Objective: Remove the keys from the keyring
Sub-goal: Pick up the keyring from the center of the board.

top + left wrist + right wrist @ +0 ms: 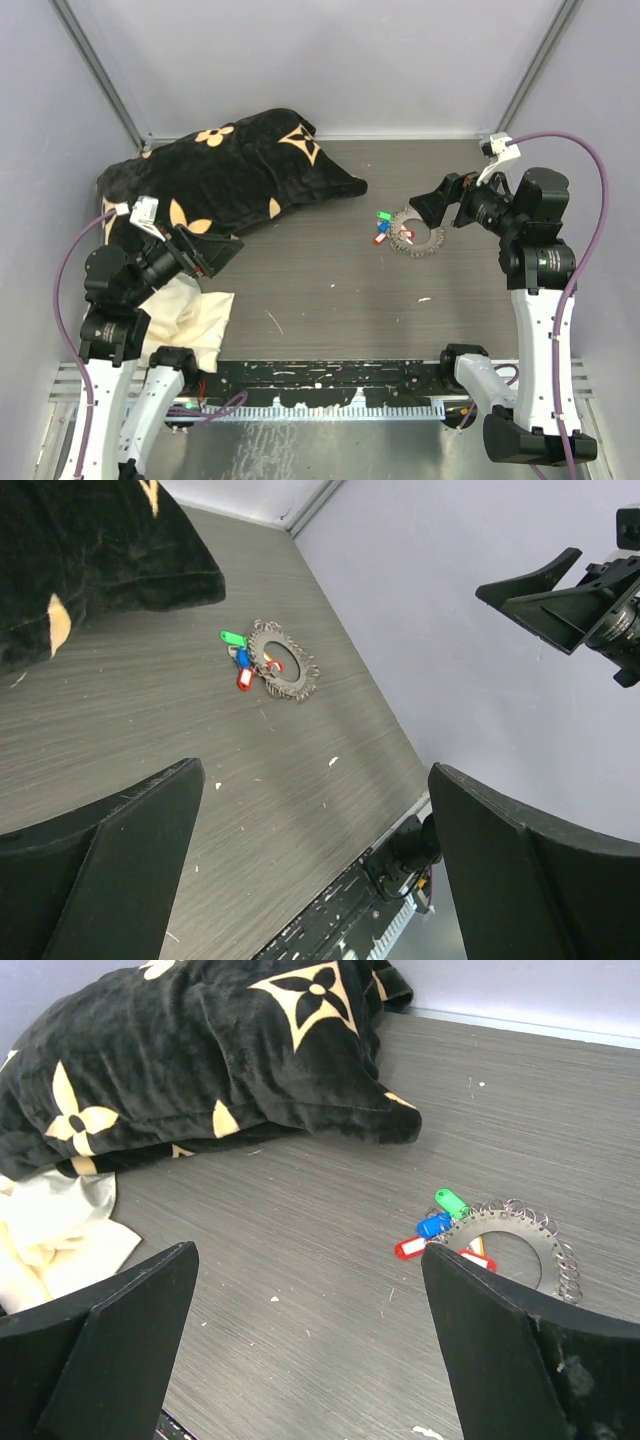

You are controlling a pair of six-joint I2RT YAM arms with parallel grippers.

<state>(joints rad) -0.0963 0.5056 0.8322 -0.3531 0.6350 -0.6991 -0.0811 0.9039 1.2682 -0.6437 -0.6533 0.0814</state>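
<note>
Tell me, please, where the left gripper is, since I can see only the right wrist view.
Observer: The left gripper hangs open at the near left, by the near edge of the black pillow, far from the keyring.
Operator: Could you say what lies on the part of the ring behind my finger?
Observer: Only bare coil: the left wrist view shows the whole loop flat on the table, the keys bunched on one side.
Operator: And where is my gripper relative to it?
Observer: From above, the right gripper is open, just right of the ring and not touching it.
</note>
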